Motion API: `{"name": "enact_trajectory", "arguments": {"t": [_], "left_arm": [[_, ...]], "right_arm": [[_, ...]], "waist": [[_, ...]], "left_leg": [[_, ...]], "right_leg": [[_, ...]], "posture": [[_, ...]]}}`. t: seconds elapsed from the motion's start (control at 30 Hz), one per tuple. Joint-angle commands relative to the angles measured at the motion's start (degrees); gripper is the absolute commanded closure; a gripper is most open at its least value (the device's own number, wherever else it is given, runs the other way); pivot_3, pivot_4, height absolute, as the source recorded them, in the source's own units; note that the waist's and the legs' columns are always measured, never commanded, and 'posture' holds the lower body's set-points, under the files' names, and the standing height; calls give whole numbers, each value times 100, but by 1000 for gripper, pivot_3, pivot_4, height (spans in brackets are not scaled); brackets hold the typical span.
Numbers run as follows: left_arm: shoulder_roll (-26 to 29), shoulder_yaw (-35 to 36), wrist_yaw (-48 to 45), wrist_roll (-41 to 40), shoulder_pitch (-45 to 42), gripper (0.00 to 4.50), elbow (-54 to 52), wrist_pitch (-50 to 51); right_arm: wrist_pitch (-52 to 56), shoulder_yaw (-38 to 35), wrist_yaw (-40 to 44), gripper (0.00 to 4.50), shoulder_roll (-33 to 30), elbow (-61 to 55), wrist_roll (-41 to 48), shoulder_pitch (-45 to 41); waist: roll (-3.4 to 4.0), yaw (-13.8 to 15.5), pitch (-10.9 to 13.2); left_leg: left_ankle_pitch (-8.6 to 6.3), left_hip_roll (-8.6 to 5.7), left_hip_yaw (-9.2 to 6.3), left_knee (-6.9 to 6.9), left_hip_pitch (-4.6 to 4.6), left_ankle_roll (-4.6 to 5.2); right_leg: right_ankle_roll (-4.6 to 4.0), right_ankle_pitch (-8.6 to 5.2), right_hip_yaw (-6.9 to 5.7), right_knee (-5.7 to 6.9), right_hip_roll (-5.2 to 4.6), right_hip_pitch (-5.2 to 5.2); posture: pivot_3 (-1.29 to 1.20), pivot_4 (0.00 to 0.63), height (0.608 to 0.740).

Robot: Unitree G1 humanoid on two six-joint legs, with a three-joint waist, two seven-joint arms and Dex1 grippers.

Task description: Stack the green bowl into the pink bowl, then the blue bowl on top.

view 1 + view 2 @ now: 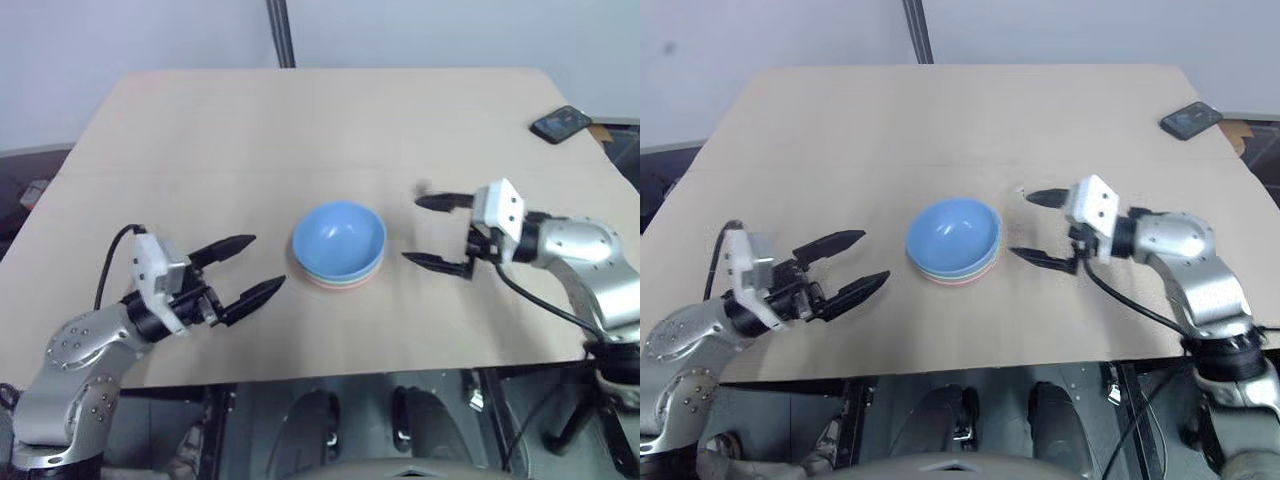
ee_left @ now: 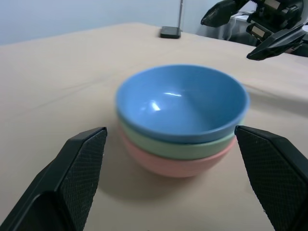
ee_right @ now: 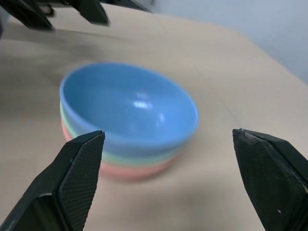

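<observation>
The three bowls stand nested in the middle of the table. The blue bowl [image 1: 339, 236] is on top, the green bowl [image 2: 192, 148] shows as a band under it, and the pink bowl [image 2: 168, 166] is at the bottom. My left gripper [image 1: 243, 269] is open to the left of the stack, fingers pointing at it, nothing between them. To the right of the stack, a short gap away, my right gripper [image 1: 427, 230] hangs open and empty. The right wrist view has the stack [image 3: 127, 120] between and beyond its fingers.
A black phone [image 1: 561, 123] lies at the far right corner of the tan table [image 1: 300, 130]. A dark pole [image 1: 282, 32] rises behind the table's far edge. Bare tabletop surrounds the stack on all sides.
</observation>
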Motion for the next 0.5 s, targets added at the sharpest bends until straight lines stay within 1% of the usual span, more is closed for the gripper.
{"name": "enact_trajectory", "arguments": {"t": [0.03,0.17,0.27,0.37,0.5], "left_arm": [[177,458,76,43,161,0,-128,-55],[275,789,52,225,578,0,-176,-98],[316,885,113,270,793,0,-217,-11],[351,868,76,358,806,0,-197,-91],[391,747,170,205,705,0,-180,196]], "right_arm": [[199,-892,-95,51,-329,-221,342,582],[479,-1699,31,51,-700,-544,763,1315],[668,-2075,134,51,-899,-776,1110,1649],[773,-2200,136,51,-953,-900,1338,1768],[791,-2093,29,51,-938,-954,1417,1698]], "waist": [[1,16,1],[1,-3,0],[0,-3,0],[-1,5,-1],[-2,15,-2]], "left_leg": [[0,-2,3,0,-1,1],[0,1,12,0,6,2],[-1,6,13,0,9,3],[-6,6,12,1,9,12],[-10,6,13,1,8,18]], "right_leg": [[0,0,2,-2,-1,-1],[2,-2,14,-1,8,0],[3,-3,16,-2,12,1],[3,-3,16,-2,11,1],[3,-4,17,-2,9,1]], "posture": [[0,150,740],[0,150,740],[0,150,740],[0,150,740],[0,150,740]]}}
